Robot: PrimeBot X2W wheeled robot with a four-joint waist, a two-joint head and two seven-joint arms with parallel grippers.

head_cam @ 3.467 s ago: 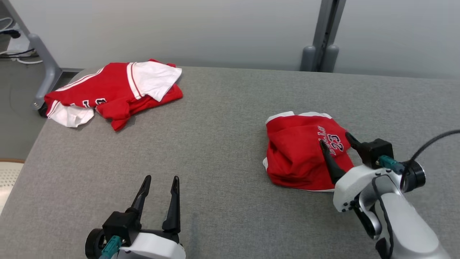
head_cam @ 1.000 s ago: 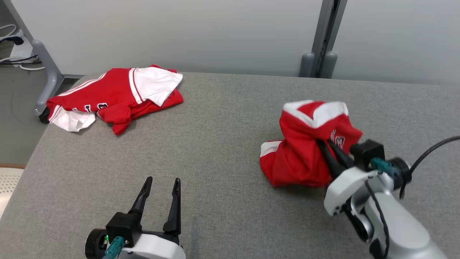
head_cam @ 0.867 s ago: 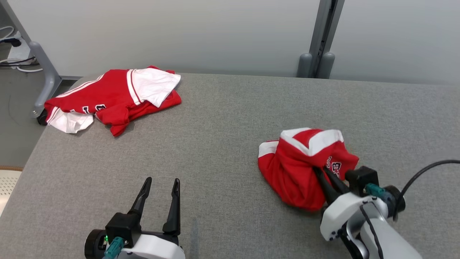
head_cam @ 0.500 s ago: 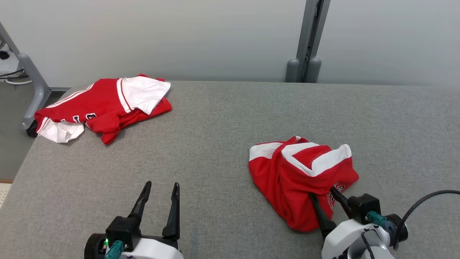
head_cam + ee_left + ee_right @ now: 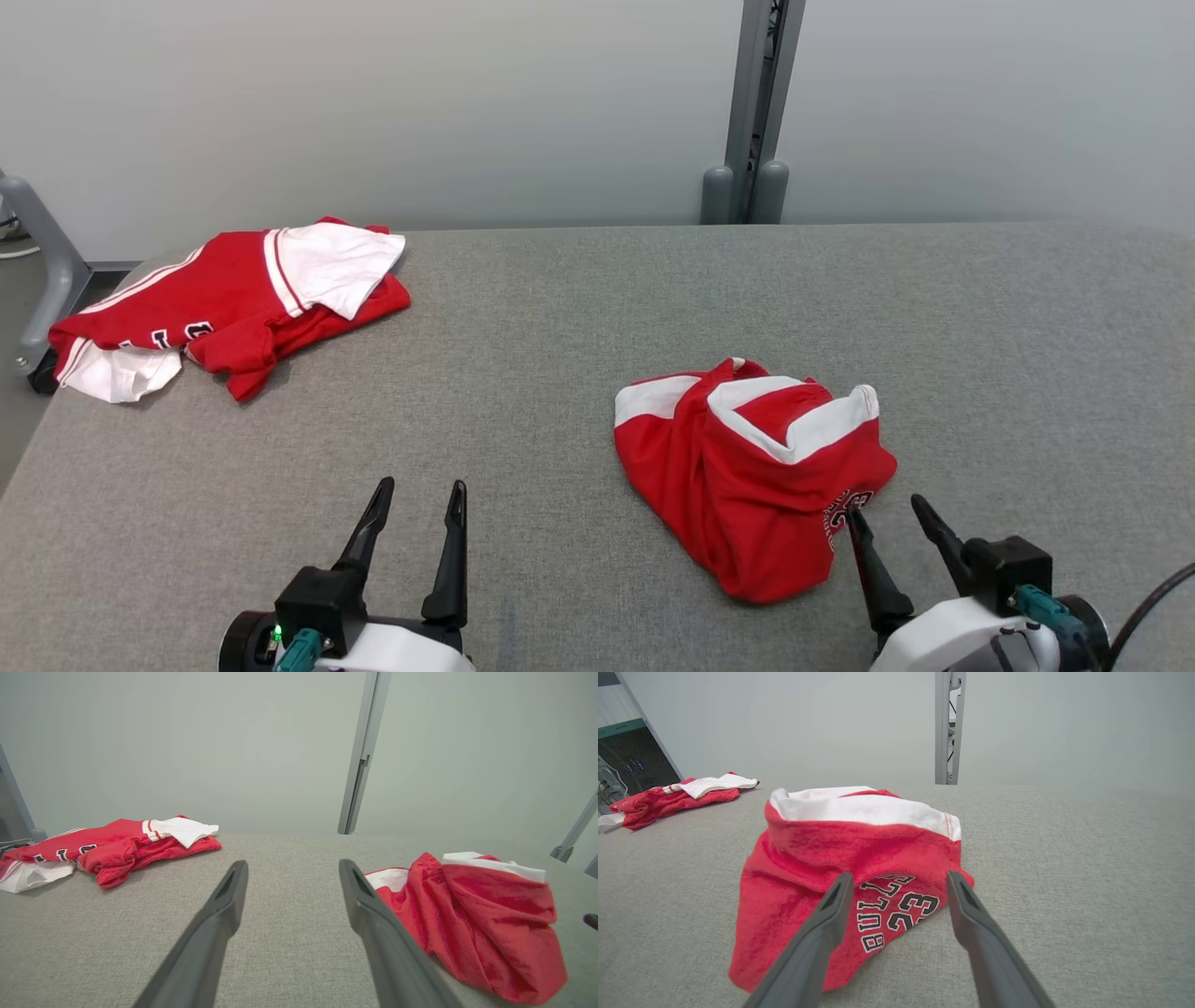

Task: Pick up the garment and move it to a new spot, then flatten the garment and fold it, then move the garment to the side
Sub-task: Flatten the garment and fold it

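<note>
Garment (image 5: 747,476): a crumpled red heap on the grey bench (image 5: 579,308), right of centre and in the lower half of the head view. Its long axis runs from the white-banded edge at the upper end down to a rounded red end at lower centre, leaning slightly right. The cloth is soft and nappy, red with broad white bands, lying in loose folds.

Right tool (image 5: 884,509): 2 fingers apart, clamped on nothing, at the garment's lower right edge. Whether a tip touches the cloth cannot be told.

Left tool (image 5: 422,485): 2 fingers apart, empty, at lower left and well apart from the garment.

The right wrist view gives the black print "BULLS 23" on the near corner, lying between the fingertips (image 5: 840,891); the head view shows only a sliver of it.

Second garment (image 5: 224,308): red and white, upper left, at the bench's far corner. The bench covering is a coarse woven grey. A grey post (image 5: 752,103) stands behind.
</note>
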